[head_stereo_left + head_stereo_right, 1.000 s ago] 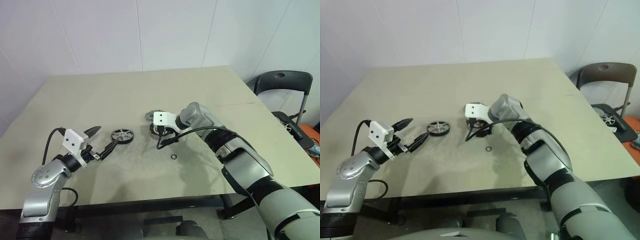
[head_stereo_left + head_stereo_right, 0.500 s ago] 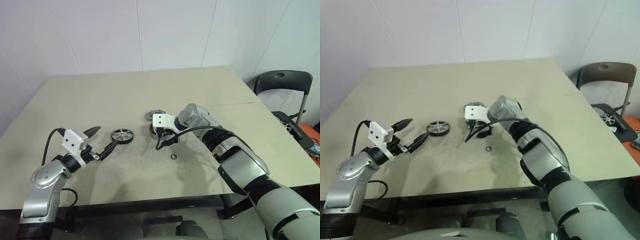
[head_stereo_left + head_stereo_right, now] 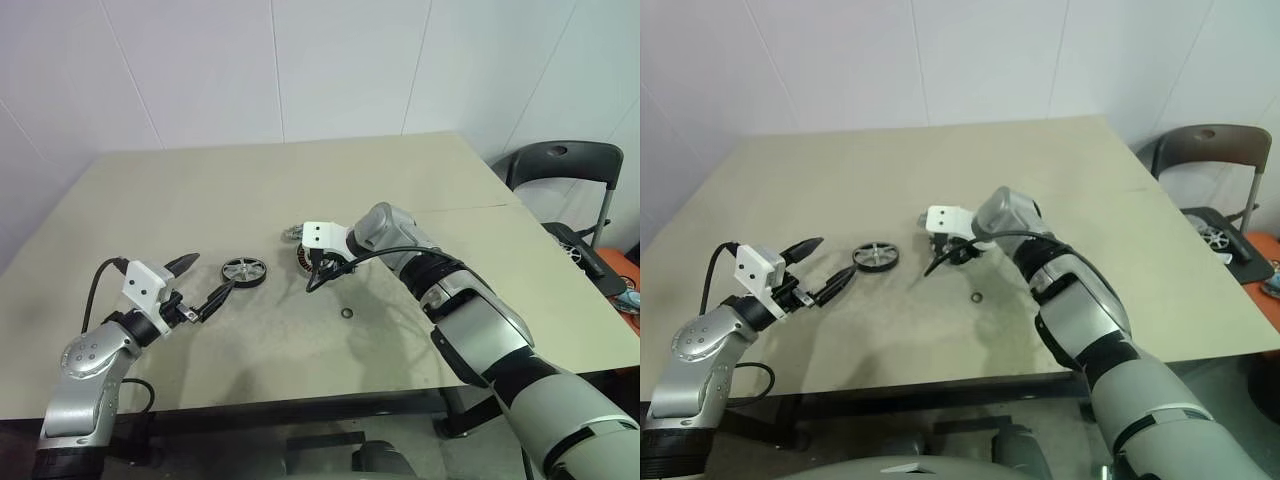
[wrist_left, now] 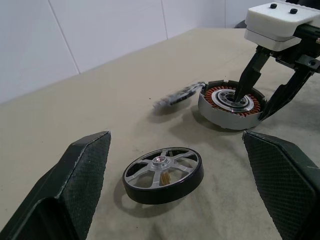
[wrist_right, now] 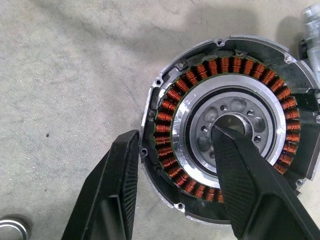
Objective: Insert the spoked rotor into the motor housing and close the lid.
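The motor housing (image 5: 165,125), a silver-rimmed disc with copper windings, lies on the table (image 3: 200,190) at mid-table. My right gripper (image 5: 175,132) points down onto it. One finger sits in the centre hub and the other stands against the outer rim, so the jaws pinch the winding ring. The spoked rotor (image 4: 163,174) lies flat to the housing's left. My left gripper (image 3: 216,270) hovers level just left of it, open and holding nothing. The notched grey lid (image 3: 292,233) is tilted up at the housing's back left, smeared in the left wrist view.
A tiny loose metal ring (image 3: 346,314) lies on the table in front of the housing. A dark chair (image 3: 565,165) stands beyond the table's right edge. A white wall runs behind the table.
The right gripper's jaws have narrowed from wide open onto the housing's ring. The lid has tipped up and moved a little left. The left arm has stayed still.
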`<state>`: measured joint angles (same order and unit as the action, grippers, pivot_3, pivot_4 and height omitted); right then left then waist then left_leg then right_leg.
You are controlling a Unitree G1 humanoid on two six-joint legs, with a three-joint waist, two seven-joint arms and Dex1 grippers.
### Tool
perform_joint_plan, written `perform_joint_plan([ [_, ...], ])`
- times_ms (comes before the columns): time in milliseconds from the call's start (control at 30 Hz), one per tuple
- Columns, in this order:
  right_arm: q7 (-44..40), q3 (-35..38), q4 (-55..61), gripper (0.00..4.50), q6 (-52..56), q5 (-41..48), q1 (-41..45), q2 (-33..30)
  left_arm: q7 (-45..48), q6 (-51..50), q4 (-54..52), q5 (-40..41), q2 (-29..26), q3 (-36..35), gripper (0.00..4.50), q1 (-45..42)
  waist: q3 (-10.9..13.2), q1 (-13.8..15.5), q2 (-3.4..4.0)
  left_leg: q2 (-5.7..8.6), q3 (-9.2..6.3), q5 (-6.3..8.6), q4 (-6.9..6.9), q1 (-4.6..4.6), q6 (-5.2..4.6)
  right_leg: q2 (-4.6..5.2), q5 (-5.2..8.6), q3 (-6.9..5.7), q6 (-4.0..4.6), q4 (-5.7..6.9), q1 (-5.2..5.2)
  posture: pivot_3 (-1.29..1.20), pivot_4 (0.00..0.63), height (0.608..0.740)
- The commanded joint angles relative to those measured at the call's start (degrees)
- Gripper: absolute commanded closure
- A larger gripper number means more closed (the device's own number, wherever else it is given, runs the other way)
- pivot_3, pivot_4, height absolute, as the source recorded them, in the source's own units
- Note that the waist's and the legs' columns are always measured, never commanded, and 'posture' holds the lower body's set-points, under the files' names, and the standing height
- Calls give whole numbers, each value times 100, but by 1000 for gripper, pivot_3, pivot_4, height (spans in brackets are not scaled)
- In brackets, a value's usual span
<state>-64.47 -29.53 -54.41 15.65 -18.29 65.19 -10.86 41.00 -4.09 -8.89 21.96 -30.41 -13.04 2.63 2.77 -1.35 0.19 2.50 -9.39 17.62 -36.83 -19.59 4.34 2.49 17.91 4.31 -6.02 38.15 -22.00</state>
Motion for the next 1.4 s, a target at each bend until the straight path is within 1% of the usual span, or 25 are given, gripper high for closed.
perform_joint_plan([
  [33, -666, 161, 986, 2619, 507, 330, -43, -33, -21, 104, -83, 43, -45, -178, 0, -15, 0, -4, 0, 0, 1, 0, 1, -7, 0, 0, 0, 0, 0, 0, -9, 0, 0, 740],
  [100, -1050, 86, 1726, 2620, 940, 414, -278, -152, -12, 106, -72, 39, -50, -183, 0, -8, -1, -15, -1, -3, -1, 0, 0, -40, 1, 1, -1, 0, 0, 2, -30, 0, 0, 740],
  [167, -1258, 3, 2595, 2621, 1526, 437, -590, -277, 3, 123, -31, 33, -57, -190, 0, -18, -2, -31, -2, -4, -3, -6, -11, -91, 10, 4, -2, -3, 2, 9, -67, 0, 0, 740],
  [233, -1362, -49, 3452, 2623, 2331, 512, -885, -343, 30, 155, 49, 31, -65, -195, 0, -45, -2, -26, -3, -3, -1, -14, -10, -96, 26, 12, -3, -11, 2, 8, -73, 0, 0, 740],
  [367, -1458, -121, 4344, 2644, 3455, 815, -1134, -390, 91, 240, 218, 20, -72, -187, 0, -104, -2, -14, -2, -1, 2, -8, -11, -94, 14, 14, -4, -14, 4, 8, -74, 0, 0, 740],
  [433, -1396, -147, 4554, 2644, 3837, 960, -1187, -374, 124, 276, 280, 20, -71, -183, 0, -128, -2, -2, -2, -2, 1, -3, -12, -88, 4, 9, -6, -17, 7, 9, -72, 0, 0, 740],
  [533, -1091, -226, 4642, 2676, 4058, 1057, -1219, -273, 149, 326, 315, 7, -61, -182, 0, -138, -2, 19, -2, -3, 0, -4, -14, -86, 8, 8, -8, -19, 10, 12, -71, 0, 0, 740],
  [567, -924, -281, 4629, 2677, 3856, 1022, -1233, -241, 149, 343, 318, 0, -56, -181, 0, -135, -2, 22, -3, -3, -1, -5, -14, -83, 8, 8, -8, -21, 10, 12, -72, 0, 0, 740],
  [667, -640, -346, 4469, 2677, 3823, 1087, -1189, -167, 126, 364, 304, -12, -49, -164, 0, -123, -2, 20, -3, -3, 0, -4, -16, -82, 8, 8, -8, -21, 10, 12, -74, 0, 0, 740],
  [867, -388, -509, 4192, 2677, 3765, 1151, -1085, -206, 54, 328, 220, -27, -42, -155, 0, -109, -5, 20, -7, -3, -1, -5, -17, -79, 8, 9, -9, -21, 10, 12, -75, 0, 0, 740],
  [933, -390, -552, 4197, 1961, 3822, 1199, -1050, -232, 37, 313, 199, -24, -44, -153, 0, -109, -5, 21, -7, -3, -1, -5, -19, -73, 8, 8, -10, -22, 12, 13, -72, 0, 0, 740],
  [967, -392, -574, 4212, 1719, 3873, 1227, -1028, -244, 29, 306, 187, -22, -46, -150, 0, -111, -5, 22, -8, -3, -2, -5, -20, -73, 9, 8, -11, -24, 12, 14, -72, 0, 0, 740],
  [1067, -364, -581, 4311, 776, 4004, 1334, -976, -271, 9, 281, 156, -6, -49, -143, 0, -115, -6, 22, -8, -3, -4, -5, -22, -75, 9, 8, -13, -25, 11, 14, -72, 0, 0, 740],
  [1133, -301, -505, 4428, 39, 4068, 1414, -938, -294, -2, 257, 132, 2, -46, -130, 0, -119, -6, 22, -8, -3, -4, -5, -21, -76, 9, 8, -13, -25, 11, 14, -73, 0, 0, 740],
  [1200, -253, -396, 4558, 12, 4112, 1497, -893, -337, -8, 239, 115, 8, -45, -119, 0, -122, -5, 22, -8, -3, -4, -5, -20, -77, 9, 8, -13, -25, 11, 14, -74, 0, 0, 740],
  [1300, -149, 33, 4844, 12, 4043, 1752, -875, -486, -5, 224, 108, 18, -40, -111, 0, -127, -5, 22, -8, -3, -4, -5, -21, -80, 9, 8, -13, -25, 11, 14, -74, 0, 0, 740],
  [1400, -22, 494, 5114, 12, 3682, 2005, -1123, -720, 8, 207, 110, 34, -38, -110, 0, -118, -6, 34, -9, -3, -4, -5, -21, -80, 9, 9, -13, -25, 11, 13, -72, 0, 0, 740],
])
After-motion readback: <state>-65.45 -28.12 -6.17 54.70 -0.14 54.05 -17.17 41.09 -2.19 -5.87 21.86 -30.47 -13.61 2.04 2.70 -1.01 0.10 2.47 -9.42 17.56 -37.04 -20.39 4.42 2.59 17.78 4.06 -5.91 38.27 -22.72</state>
